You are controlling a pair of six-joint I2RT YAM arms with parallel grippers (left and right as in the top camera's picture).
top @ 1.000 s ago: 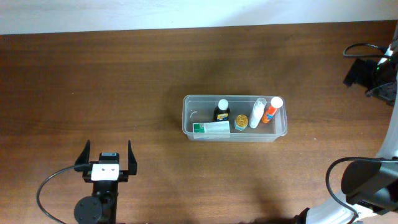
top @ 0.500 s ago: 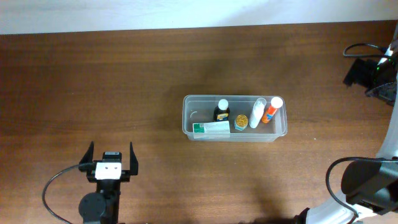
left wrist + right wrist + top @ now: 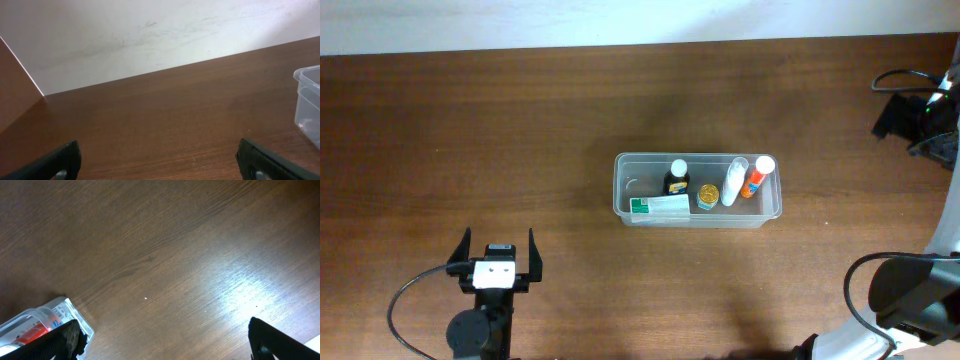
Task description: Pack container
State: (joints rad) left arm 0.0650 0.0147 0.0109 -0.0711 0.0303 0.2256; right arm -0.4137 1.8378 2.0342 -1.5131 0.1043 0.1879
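Note:
The clear plastic container (image 3: 632, 183) stands at the table's middle. Inside it are a dark bottle with a white cap (image 3: 677, 177), a green and white box (image 3: 660, 207), a small yellow-lidded jar (image 3: 707, 196), a white bottle (image 3: 733, 183) and an orange bottle (image 3: 756, 177). My left gripper (image 3: 498, 252) is open and empty near the front left, far from the container; its wrist view (image 3: 160, 165) shows only the container's corner (image 3: 309, 100). My right gripper (image 3: 910, 118) is at the far right edge, open and empty (image 3: 165, 345); the container's corner (image 3: 67, 309) shows at lower left there.
Dark wooden table (image 3: 520, 130) with a white wall (image 3: 150, 35) along its far edge. Black cables (image 3: 895, 80) lie at the right edge by the right arm. A second arm base (image 3: 910, 295) sits at the front right.
The left gripper sank a little lower over the table a second ago, then stayed still. The container and the right arm have not moved.

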